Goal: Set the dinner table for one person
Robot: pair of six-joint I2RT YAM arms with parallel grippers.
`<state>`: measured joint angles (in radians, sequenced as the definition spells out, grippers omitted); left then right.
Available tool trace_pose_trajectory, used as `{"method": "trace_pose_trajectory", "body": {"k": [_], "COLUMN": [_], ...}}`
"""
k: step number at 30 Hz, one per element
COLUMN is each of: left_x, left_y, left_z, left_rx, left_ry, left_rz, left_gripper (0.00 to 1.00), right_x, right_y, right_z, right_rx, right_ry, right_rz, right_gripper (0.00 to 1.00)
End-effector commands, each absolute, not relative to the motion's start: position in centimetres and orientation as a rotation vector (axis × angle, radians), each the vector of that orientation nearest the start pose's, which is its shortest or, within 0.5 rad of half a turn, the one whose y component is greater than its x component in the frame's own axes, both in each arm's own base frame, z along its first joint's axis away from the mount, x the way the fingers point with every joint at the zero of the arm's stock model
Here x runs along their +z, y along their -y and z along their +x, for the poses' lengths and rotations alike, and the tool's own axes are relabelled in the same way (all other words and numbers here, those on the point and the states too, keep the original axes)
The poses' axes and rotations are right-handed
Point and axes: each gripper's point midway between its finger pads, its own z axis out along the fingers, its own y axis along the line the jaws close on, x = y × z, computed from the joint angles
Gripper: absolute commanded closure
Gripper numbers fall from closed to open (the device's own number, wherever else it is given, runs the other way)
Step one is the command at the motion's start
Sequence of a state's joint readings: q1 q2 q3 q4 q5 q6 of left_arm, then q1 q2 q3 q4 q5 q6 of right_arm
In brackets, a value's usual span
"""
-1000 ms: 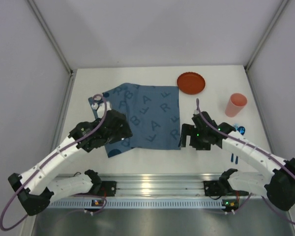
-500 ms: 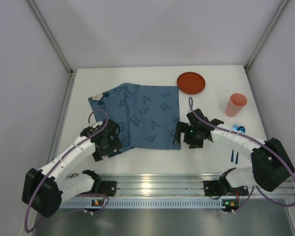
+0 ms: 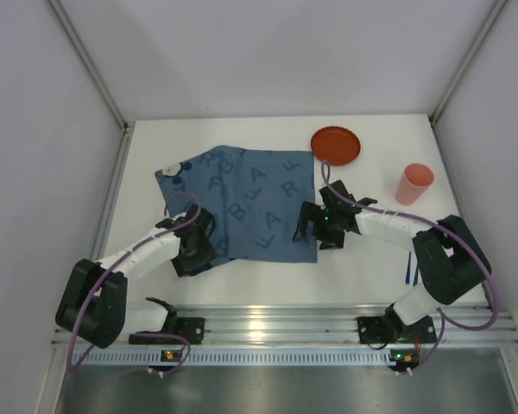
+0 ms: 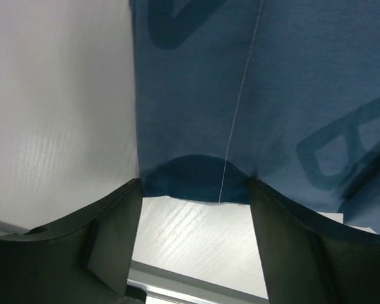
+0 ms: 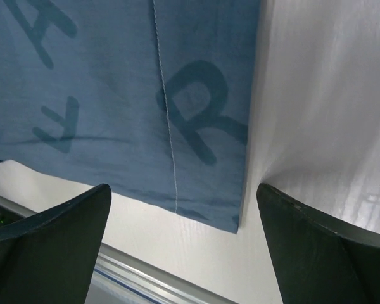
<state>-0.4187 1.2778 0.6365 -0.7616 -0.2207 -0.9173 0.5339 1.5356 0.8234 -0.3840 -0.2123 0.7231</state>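
The dinner table (image 3: 363, 267) is a white top with an aluminium rail at its near edge. A blue cloth mat (image 3: 250, 203) printed with letters lies on it, left of centre. My left gripper (image 3: 192, 250) is open over the mat's near left corner; in the left wrist view (image 4: 193, 215) the mat's hem (image 4: 196, 183) lies between the fingertips. My right gripper (image 3: 315, 228) is open wide over the mat's near right corner (image 5: 237, 218), with one finger on either side of it. A red plate (image 3: 335, 145) and a pink cup (image 3: 413, 183) stand to the right of the mat.
Blue cutlery (image 3: 410, 276) lies at the near right, partly hidden by the right arm. A small pale object (image 3: 169, 170) sits at the mat's far left corner. Grey walls close in the table on three sides. The rail (image 5: 145, 278) runs on the near side of the right gripper.
Both arms have come down. The left gripper has moved nearer to the mat's near left corner, and the right gripper has moved left to the near right corner. The mat's near left edge has not shifted.
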Motion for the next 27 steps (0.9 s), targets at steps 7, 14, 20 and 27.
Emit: {"method": "trace_pose_trajectory", "body": {"k": [7,14,20,27], "left_x": [-1.9,1.0,5.5,7.7], "left_y": [6.7,5.9,3.1,2.9], "left_z": [19.2,21.6,23.1,21.3], "left_rx": [0.119,0.095,0.227,0.214], "left_ry": [-2.814,-2.766,-2.704,-2.724], "left_rz": [-0.725,-0.763,-0.773,-0.905], "left_gripper": [0.71,1.0,1.0,1.0], "right_x": [2.1,1.1,0.5,1.0], "right_y": [-22.9,-20.5,-12.4,-8.1], "right_z": [27.1,27.5,26.6,24.5], "right_rx": [0.642,0.584,0.354,0.262], "right_ry": [-2.802,-2.828,-2.842,-2.868], "right_rz": [0.227,0.271,0.402,0.447], "right_gripper": [0.28,1.0,1.0,1.0]}}
